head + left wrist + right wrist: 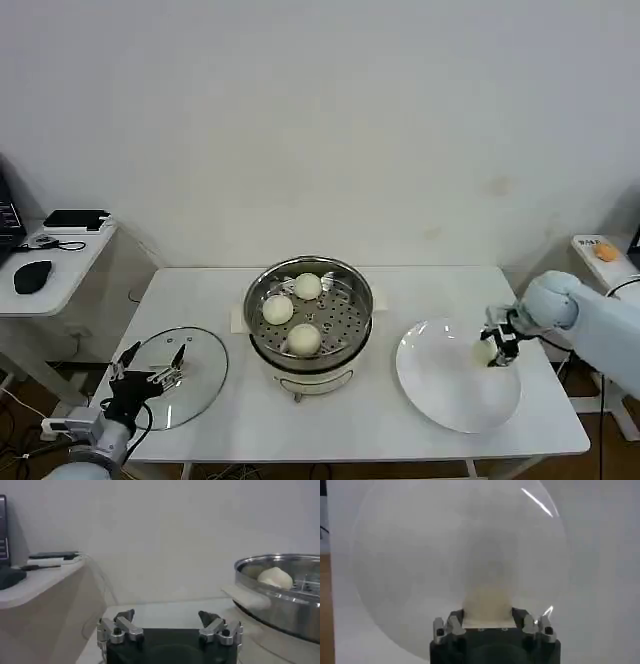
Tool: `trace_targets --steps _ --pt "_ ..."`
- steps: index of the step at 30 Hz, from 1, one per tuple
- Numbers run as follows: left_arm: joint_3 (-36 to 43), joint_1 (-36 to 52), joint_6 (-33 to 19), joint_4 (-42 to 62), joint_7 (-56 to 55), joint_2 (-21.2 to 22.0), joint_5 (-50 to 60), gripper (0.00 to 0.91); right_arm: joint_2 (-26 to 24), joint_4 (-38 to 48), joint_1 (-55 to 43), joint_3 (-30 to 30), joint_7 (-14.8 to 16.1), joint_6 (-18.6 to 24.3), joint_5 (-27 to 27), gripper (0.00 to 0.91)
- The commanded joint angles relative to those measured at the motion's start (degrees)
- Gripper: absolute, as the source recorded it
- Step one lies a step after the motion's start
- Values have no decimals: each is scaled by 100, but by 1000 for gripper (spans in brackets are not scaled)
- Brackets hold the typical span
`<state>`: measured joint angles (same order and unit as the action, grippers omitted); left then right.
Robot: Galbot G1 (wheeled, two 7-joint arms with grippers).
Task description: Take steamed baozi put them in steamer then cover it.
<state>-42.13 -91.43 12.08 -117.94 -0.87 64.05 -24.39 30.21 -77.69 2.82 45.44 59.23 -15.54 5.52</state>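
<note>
Gripping last baozi (486, 351) with right gripper (497, 349) over white plate (440, 390) near table's right edge. Three baozi (304, 339) inside steamer (309, 312) mid-table. Left gripper (150, 366) spread wide, idle at glass lid (195, 385), front-left corner.
</note>
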Motion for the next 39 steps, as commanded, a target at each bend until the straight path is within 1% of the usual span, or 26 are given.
trace_targets --steps 1,2,3,5,6,7,9,11,12,13,16,18,19,21,22,23,27,28,30,32,34,39 --pt "-23 4 4 -36 -3 -37 -1 907 -37 -352 -894 162 88 -129 -510 635" --pt "-34 10 6 -48 -1 -49 -3 907 -11 -413 -1032 182 81 -181 -650 645" --pt "-51 27 10 -53 -6 -66 -21 907 35 -471 -1292 253 67 -226 -827 645" --pt "-89 48 18 -60 -13 -80 -40 907 100 -535 -1486 319 23 -346 -1051 635" --pt "-100 46 18 -76 -11 -94 -48 907 190 -622 -1825 450 -30 -484 -1311 645" --pt "-102 42 17 -80 -10 -101 -51 907 216 -630 -1869 501 -36 -512 -1345 635" --pt "-108 42 15 -87 -7 -106 -51 907 470 -703 -2496 895 -94 -667 -1778 645" --pt "-104 50 17 -87 -4 -107 -51 907 620 -724 -2896 1176 -136 -750 -1992 645" --pt "-95 62 21 -93 -9 -104 -51 907 871 -725 -3178 1439 -183 -827 -2101 645" --pt "-92 64 21 -100 -10 -105 -50 907 954 -722 -3332 1530 -199 -853 -2190 645" --pt "-55 73 23 -149 -12 -112 -44 907 1499 -662 -3742 1903 -335 -1029 -2415 645" --pt "-47 98 27 -152 -16 -110 -38 907 1784 -623 -3884 2065 -479 -1203 -2695 645" --pt "-41 111 30 -144 -17 -111 -40 907 1920 -618 -3948 2142 -567 -1368 -2835 645" --pt "-36 128 30 -122 -24 -116 -39 907 2196 -610 -4026 2270 -714 -1615 -3225 645" --pt "-37 127 34 -122 -24 -114 -40 907 2273 -606 -4038 2303 -764 -1655 -3442 645" --pt "-37 121 33 -127 -22 -115 -41 907 2481 -579 -4028 2357 -868 -1825 -3645 645" --pt "-47 116 33 -130 -22 -112 -37 907 3044 -359 -3846 2443 -1162 -2089 -4060 645" --pt "-60 120 33 -127 -23 -111 -37 907 3142 -303 -3813 2451 -1197 -2124 -4111 645" --pt "-76 130 34 -129 -25 -105 -42 907 3407 -173 -3686 2519 -1492 -2314 -4602 645" --pt "-89 137 38 -140 -28 -97 -47 907 3524 -119 -3618 2597 -1527 -2362 -4659 645" --pt "-99 130 38 -159 -26 -83 -47 907 3623 -63 -3481 2664 -1636 -2444 -4759 645" --pt "-110 132 36 -133 -22 -74 -47 907 3693 79 -3180 2639 -1747 -2538 -4702 645"
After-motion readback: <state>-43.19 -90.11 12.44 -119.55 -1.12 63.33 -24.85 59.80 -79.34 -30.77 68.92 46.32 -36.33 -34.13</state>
